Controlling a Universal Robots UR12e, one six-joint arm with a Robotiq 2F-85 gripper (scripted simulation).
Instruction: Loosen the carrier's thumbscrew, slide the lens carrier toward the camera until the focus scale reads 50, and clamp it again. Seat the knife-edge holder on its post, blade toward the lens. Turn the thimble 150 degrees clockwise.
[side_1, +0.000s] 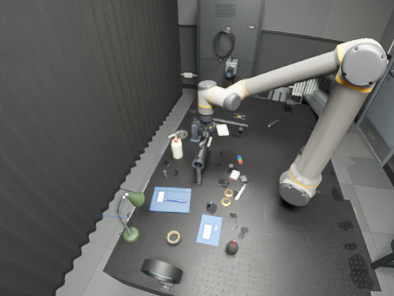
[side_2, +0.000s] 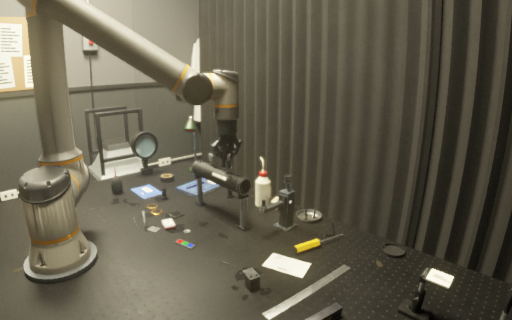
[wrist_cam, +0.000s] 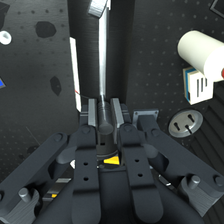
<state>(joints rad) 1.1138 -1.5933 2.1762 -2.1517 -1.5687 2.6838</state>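
The lens carrier is mostly hidden under my fingers, with only a yellow patch (wrist_cam: 111, 160) of the screwdriver's handle showing below them. I grip the carrier's thumbscrew (wrist_cam: 105, 122), a small dark ribbed knob, with my gripper (wrist_cam: 105, 114) closed on it from above. The silver rail (wrist_cam: 102, 63) runs away from the screw, and a white focus scale strip (wrist_cam: 74, 66) lies along its left side. From the side, my gripper (side_2: 225, 150) hangs over the rear end of the black tube (side_2: 220, 177) on its two posts. The knife-edge stand (side_2: 286, 207) is beyond the tube's front end.
The white squeeze bottle (side_2: 262, 187) with a red tip stands close beside the tube, near the black curtain. A round metal dish (side_2: 308, 215), a yellow-handled screwdriver (side_2: 315, 243), a white card (side_2: 286, 264) and a steel ruler (side_2: 305, 291) lie further along the table.
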